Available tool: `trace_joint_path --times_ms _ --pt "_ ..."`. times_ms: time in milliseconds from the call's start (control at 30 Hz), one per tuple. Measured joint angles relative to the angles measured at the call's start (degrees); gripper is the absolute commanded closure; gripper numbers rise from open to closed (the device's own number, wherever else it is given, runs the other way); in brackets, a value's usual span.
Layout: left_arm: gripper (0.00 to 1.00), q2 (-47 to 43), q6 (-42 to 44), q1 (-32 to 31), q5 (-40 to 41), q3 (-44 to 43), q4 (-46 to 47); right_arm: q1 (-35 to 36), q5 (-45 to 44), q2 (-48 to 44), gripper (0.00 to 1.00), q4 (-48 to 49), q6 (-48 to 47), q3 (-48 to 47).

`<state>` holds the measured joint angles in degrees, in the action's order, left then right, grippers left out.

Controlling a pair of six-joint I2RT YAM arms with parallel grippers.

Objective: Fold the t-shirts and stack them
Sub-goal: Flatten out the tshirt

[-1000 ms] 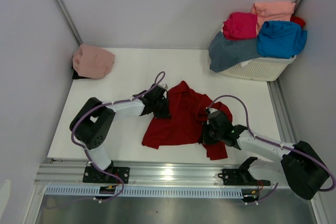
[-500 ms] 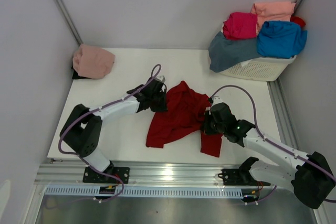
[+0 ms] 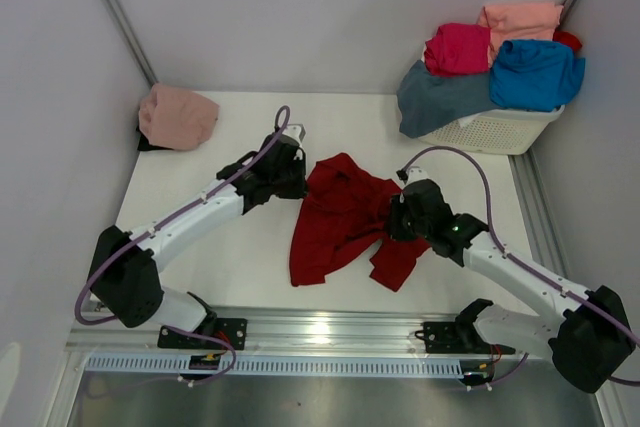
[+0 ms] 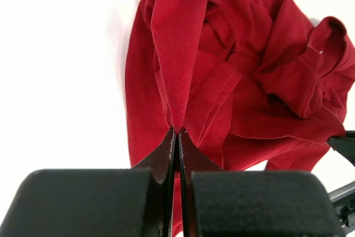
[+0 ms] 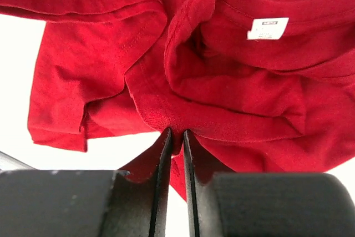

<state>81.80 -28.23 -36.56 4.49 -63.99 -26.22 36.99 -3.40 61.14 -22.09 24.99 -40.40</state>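
The dark red t-shirt hangs crumpled between my two grippers above the middle of the white table. My left gripper is shut on a fold at its upper left edge; the left wrist view shows the cloth pinched at the tips. My right gripper is shut on its right side; the right wrist view shows the cloth, its white neck label and the pinch at the tips. The shirt's lower hem trails on the table.
A folded dusty pink t-shirt lies at the table's back left corner. A white lattice basket at the back right holds magenta, salmon, bright blue and slate grey-blue t-shirts.
Both grippers have moved away from the arm bases toward the back of the table, carrying the red shirt with them. The shirt has lifted and bunched up between them.
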Motion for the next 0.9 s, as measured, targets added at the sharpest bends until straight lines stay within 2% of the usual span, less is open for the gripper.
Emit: trace_joint_path --times_ms 33,100,133,500,700,800,900 --pt "1.00 0.0 0.1 0.0 0.0 0.0 -0.3 0.0 0.4 0.7 0.82 0.0 0.0 0.0" --pt "1.00 0.0 0.3 0.0 0.0 0.0 -0.6 0.0 1.2 1.5 0.97 0.0 0.2 0.1" --pt "0.99 0.0 0.3 0.0 0.0 0.1 -0.6 0.0 1.4 1.5 1.00 0.0 0.4 0.2" --pt "0.99 -0.1 0.5 0.0 0.0 0.5 -0.8 0.0 2.2 0.8 1.00 0.2 0.7 0.5" --pt "0.99 -2.7 2.2 0.0 2.2 0.4 -2.5 0.0 -2.4 -5.7 1.00 -0.3 0.6 0.1" --pt "0.99 -5.2 4.2 0.0 4.9 -2.0 -5.7 -0.3 -7.4 -7.7 1.00 -1.7 -0.4 -3.9" --pt "0.99 -6.6 7.0 0.0 9.3 -8.5 -10.6 -2.3 -13.2 -7.0 1.00 -2.7 -1.5 -12.0"
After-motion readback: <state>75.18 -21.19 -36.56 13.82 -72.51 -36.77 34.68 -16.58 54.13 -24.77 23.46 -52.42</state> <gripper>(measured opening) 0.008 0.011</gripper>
